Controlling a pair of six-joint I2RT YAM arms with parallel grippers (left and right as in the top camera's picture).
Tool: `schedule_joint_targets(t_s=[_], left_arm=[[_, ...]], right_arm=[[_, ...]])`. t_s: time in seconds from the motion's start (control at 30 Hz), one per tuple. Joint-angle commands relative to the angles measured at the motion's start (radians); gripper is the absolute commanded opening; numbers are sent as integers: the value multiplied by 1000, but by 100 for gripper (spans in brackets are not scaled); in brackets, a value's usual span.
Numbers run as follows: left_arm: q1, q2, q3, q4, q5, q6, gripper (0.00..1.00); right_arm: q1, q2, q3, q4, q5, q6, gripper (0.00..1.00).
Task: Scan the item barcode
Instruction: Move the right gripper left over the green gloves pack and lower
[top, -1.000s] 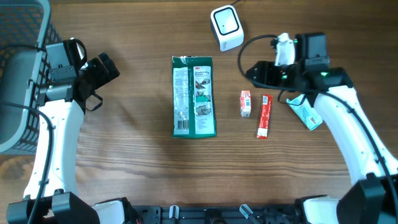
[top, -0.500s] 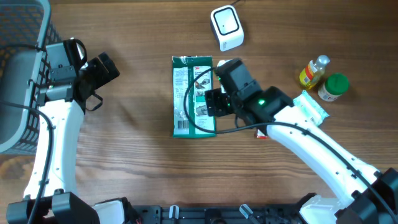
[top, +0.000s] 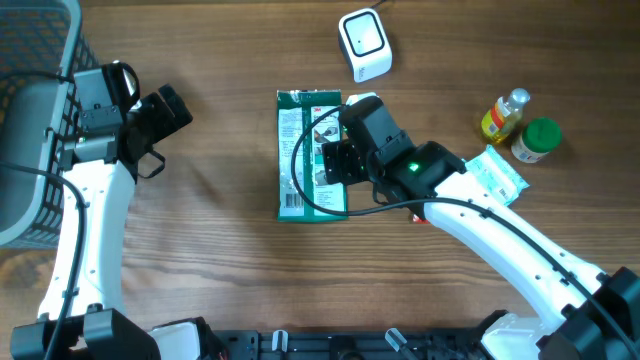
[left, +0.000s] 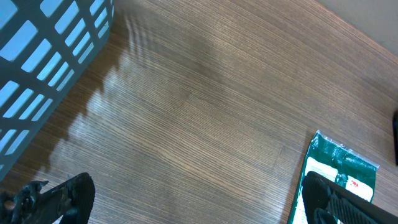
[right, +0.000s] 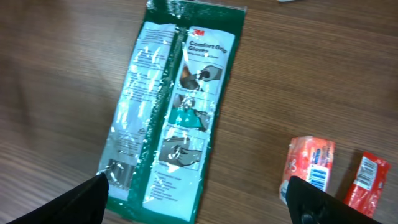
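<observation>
Right pincer (right: 198, 199), gaping wide, is hovering over the glove packet (right: 174, 106); left pincer (left: 199, 200) is idling open; grasping and scanning are pending.

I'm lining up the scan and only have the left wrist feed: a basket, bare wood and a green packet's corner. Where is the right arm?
Observer: The right gripper hovers over the green packet, jaws open, holding nothing.
Operator: And the scanner?
Observer: The white scanner sits past the packet's top end, toward the far edge of the table.
Operator: Anything else near the packet?
Observer: A red-and-white packet and a red stick packet lie beside it on the right arm's side.
</observation>
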Motion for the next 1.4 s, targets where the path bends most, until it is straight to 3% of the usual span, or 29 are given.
schedule_joint_targets(t_s=[0.0,0.07,0.63,0.73,0.87,0.97,1.37], left_arm=[[5,-5,10,3,5,-9,100],[5,-5,10,3,5,-9,100],[5,-5,10,3,5,-9,100],[5,-5,10,3,5,-9,100],[5,-5,10,3,5,-9,100],[5,-5,10,3,5,-9,100],[5,-5,10,3,5,-9,100]], right_arm=[[1,38,-4,-3,61,8,96],[-4,53,-4,-14,61,11,100],[-106,151,-3,-27,60,32,100],[-113,151,-3,-21,64,-44,100],[-127,151,-4,-21,84,-41,99],[-133,151,-4,-21,84,-37,92],[-136,170,-41,-66,135,70,88]])
